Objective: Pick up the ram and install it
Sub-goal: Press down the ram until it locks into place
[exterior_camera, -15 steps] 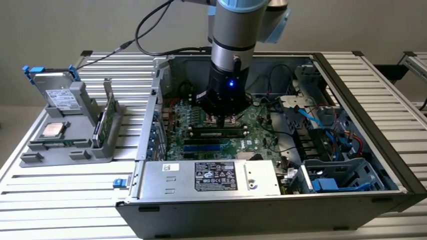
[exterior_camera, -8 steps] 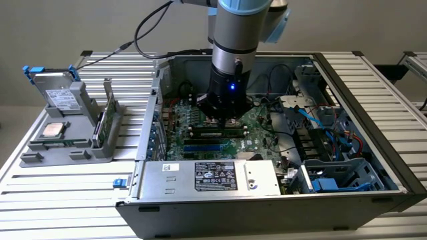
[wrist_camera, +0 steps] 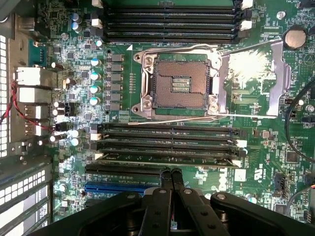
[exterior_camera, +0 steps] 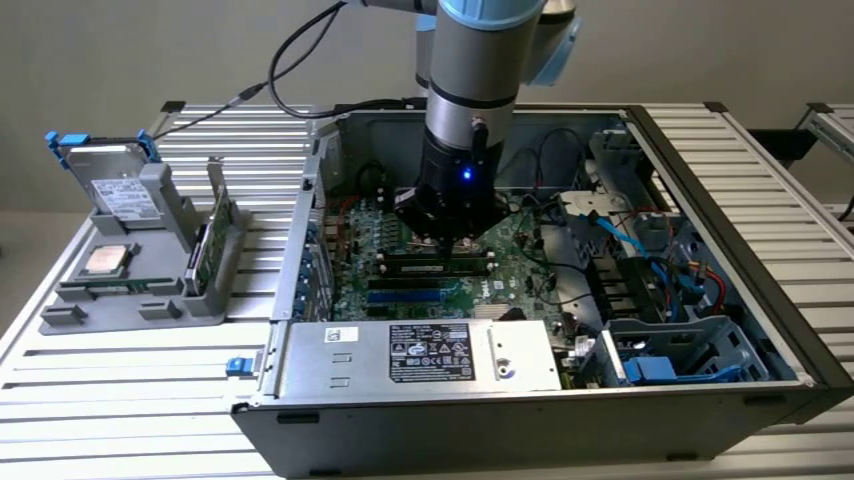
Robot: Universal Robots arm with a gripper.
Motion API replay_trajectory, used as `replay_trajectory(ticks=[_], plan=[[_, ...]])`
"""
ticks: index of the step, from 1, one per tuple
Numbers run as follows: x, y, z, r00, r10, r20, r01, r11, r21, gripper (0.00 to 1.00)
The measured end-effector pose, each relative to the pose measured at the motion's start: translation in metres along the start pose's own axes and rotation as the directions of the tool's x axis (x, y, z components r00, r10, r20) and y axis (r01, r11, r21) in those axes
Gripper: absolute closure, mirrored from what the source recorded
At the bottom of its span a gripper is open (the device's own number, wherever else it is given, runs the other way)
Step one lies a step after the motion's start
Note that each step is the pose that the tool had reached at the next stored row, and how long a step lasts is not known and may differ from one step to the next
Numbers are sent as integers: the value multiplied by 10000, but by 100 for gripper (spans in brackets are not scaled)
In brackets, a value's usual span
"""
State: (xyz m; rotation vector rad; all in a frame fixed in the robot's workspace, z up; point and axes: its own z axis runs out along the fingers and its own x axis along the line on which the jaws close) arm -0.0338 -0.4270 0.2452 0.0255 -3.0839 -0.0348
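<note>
The hand [wrist_camera: 171,179] is shut tight with nothing in it, fingertips pressed together right over the ram [wrist_camera: 167,158], which lies in the slot nearest the blue slot [wrist_camera: 115,188] on the motherboard [wrist_camera: 44,29], so a good push should go straight down, evenly, until both end clips snap.

Pale wall [exterior_camera: 160,50] — slatted aluminium table [exterior_camera: 120,400]

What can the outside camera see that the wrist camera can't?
Only the exterior view shows the robot arm, the grey tray with a silver chip, and the power box. Only the wrist view shows the empty chip socket. Both show the green board, its long slots and the shut gripper.
</note>
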Motion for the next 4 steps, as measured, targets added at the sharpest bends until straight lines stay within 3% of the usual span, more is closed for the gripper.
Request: replay_trajectory(ticks=[4], plan=[[0, 0, -7, 10000, 0, 0, 0, 10000, 0, 90]])
